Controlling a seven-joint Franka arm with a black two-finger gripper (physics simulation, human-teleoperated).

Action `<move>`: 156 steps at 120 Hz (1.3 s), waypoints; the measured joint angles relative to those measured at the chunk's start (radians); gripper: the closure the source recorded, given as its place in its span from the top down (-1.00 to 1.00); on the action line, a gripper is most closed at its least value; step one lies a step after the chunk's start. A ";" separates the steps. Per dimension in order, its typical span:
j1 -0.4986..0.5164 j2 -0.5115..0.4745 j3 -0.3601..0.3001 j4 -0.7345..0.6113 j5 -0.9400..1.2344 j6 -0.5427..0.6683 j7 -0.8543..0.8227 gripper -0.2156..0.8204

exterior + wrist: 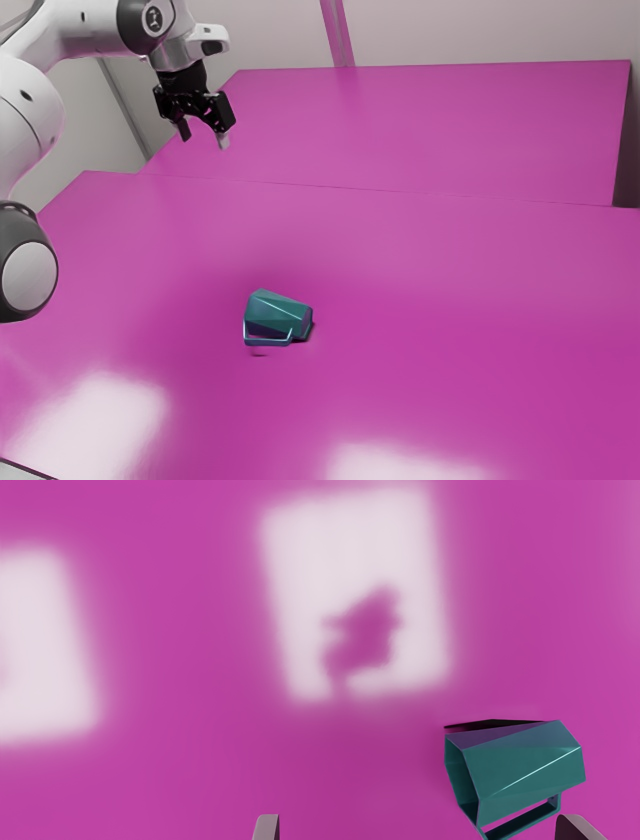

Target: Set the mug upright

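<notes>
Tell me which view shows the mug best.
The wrist view: it sees the mug up close, with its open mouth and most of its handle. The exterior view shows the whole mug on its side, farther off, handle included.

We have open air between the claw [203,138] and the mug [268,309], and room to pass over the table [450,270] on every side of it. What stands in our way is the mug itself, lying on its side, its handle [525,819] jutting toward the exterior view's camera.
</notes>
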 joint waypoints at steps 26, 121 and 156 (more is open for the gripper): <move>0.012 -0.004 0.000 -0.005 -0.014 0.000 0.001 0.58; 0.066 -0.197 0.095 -0.764 -0.484 0.229 0.074 0.58; 0.079 -0.146 0.096 -0.854 -0.675 0.310 0.174 0.58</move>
